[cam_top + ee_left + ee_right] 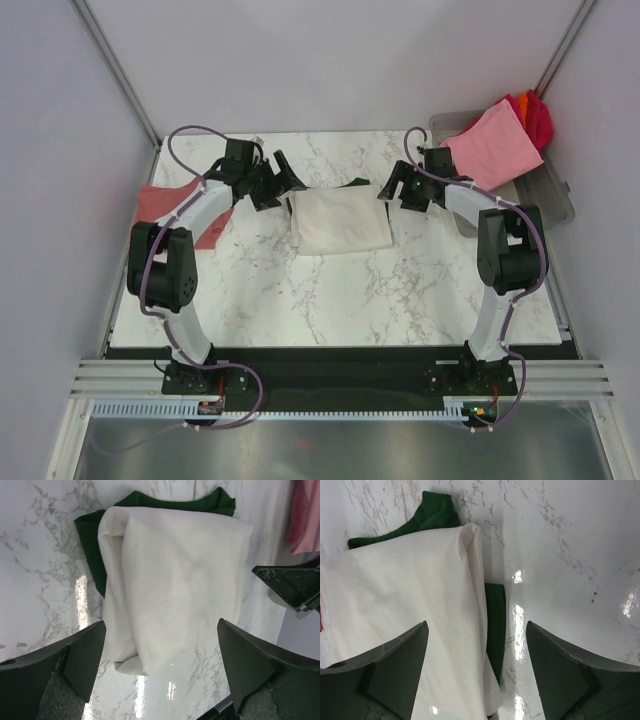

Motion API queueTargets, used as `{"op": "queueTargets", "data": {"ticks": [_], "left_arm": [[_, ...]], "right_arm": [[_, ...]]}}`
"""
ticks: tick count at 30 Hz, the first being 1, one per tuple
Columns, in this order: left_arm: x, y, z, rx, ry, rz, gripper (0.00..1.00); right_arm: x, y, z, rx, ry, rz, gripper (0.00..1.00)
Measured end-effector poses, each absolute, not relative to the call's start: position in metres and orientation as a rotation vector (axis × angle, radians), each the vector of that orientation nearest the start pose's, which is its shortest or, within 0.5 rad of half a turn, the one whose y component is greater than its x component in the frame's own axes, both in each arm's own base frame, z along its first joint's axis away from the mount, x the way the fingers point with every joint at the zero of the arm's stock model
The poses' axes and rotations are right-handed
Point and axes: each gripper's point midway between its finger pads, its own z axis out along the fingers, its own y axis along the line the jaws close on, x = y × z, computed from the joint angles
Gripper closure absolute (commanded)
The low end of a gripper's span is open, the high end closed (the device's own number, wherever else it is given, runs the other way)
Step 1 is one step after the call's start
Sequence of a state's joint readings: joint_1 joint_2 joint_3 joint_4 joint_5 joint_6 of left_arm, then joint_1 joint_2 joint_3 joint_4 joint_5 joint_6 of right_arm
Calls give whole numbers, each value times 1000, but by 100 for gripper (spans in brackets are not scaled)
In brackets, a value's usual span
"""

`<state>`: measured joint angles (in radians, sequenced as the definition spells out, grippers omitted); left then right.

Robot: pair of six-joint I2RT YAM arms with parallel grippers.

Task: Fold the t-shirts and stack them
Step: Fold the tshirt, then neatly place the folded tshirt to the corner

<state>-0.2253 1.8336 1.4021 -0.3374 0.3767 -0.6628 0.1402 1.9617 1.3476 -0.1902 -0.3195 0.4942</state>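
A folded cream-white t-shirt [338, 219] lies on a folded dark green t-shirt [356, 184] at the table's middle back. Only green edges show under it in the left wrist view [90, 535] and the right wrist view [496, 615]. The white shirt fills only part of the left wrist view [175, 580] and the right wrist view [405, 595]. A dusty brick-red t-shirt [160, 203] lies at the left edge, partly under the left arm. My left gripper [283, 180] is open and empty just left of the stack. My right gripper [388, 190] is open and empty just right of it.
A grey bin [545, 190] stands at the back right with pink [495, 148] and red cloths [537, 115] draped over it. The white marble table [340, 290] is walled on three sides.
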Motion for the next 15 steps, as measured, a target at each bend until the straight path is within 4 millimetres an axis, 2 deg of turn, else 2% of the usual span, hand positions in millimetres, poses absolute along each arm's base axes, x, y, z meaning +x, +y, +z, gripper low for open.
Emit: {"op": "queueTargets", "data": {"ticks": [5,8,11,15], "left_arm": [[428,-175,107,-373,2479,-726,0],[412,-158,86,-386,2532,-603,0],[397,-131,84,-379,2557,-412,0],[395,-88,95,-362,2529,-98,2]], "right_arm": [[464,140,63,251,2434,651,14],[460,141,64,237,2429,638,16],[452,144,62,227,2429,636,18],[439,147,59,217,2424,642,20]]}}
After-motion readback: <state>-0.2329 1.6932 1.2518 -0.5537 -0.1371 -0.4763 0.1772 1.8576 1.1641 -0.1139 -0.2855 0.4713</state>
